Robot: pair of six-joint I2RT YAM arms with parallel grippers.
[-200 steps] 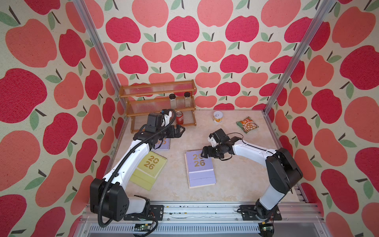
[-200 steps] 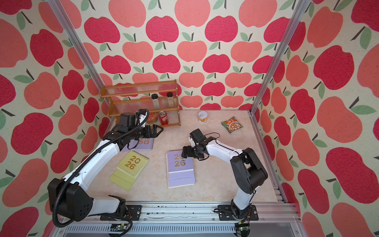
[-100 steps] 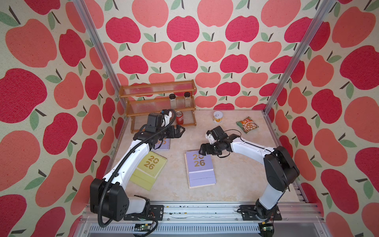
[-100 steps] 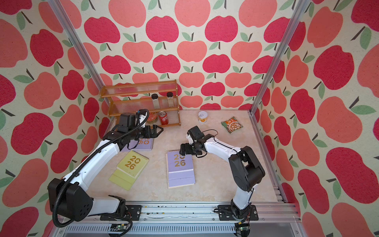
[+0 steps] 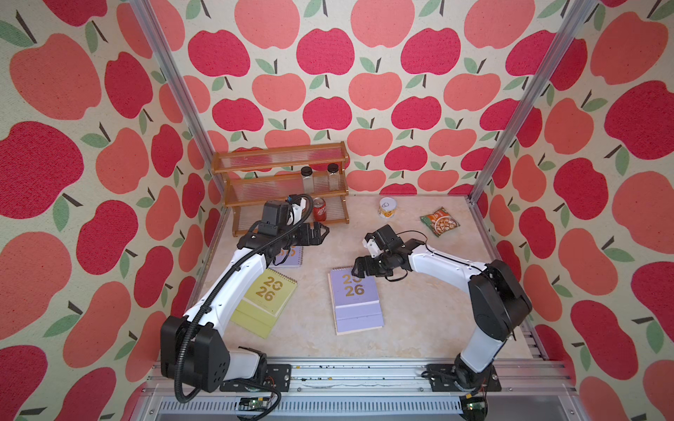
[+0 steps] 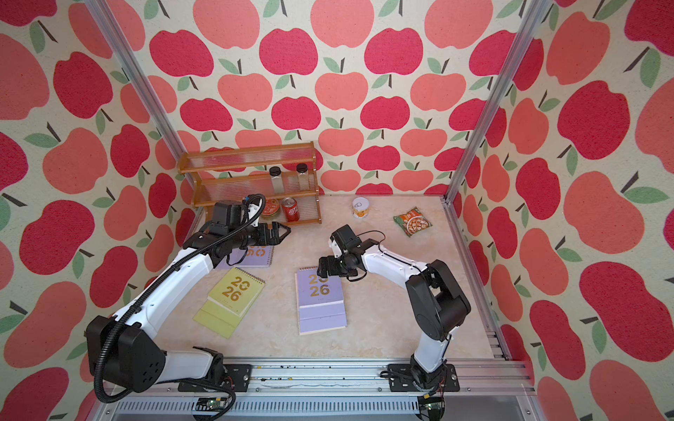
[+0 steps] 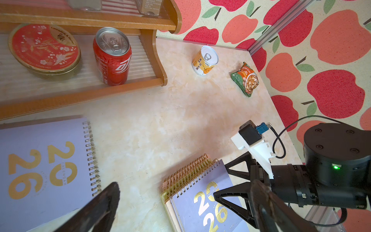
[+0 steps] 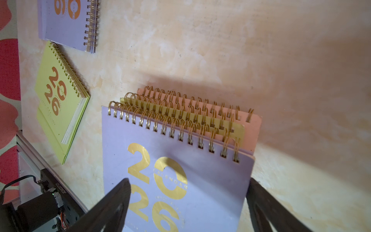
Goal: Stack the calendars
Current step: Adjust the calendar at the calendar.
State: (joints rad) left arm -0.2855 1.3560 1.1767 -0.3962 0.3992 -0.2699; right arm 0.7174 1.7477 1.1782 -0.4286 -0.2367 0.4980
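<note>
Lilac-topped calendar stack (image 5: pixel 355 295) centre, yellow-green calendar (image 5: pixel 268 299), lilac calendar (image 5: pixel 291 255) apart

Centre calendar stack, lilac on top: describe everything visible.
The centre stack lies flat on the marble-look table: lilac cover with gold "20 26" on top, a yellow-green and a pink calendar beneath, gold spiral bindings staggered at the far edge. The right end effector, open, hovers over its spiral end; contact is unclear.

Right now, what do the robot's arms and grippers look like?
The left arm and right arm have smooth white shells with chunky black joints. The left gripper and right gripper are black, built from open triangular frames. A ribbed black hose runs along the left arm; a thin black cable loops by the right wrist.
</note>
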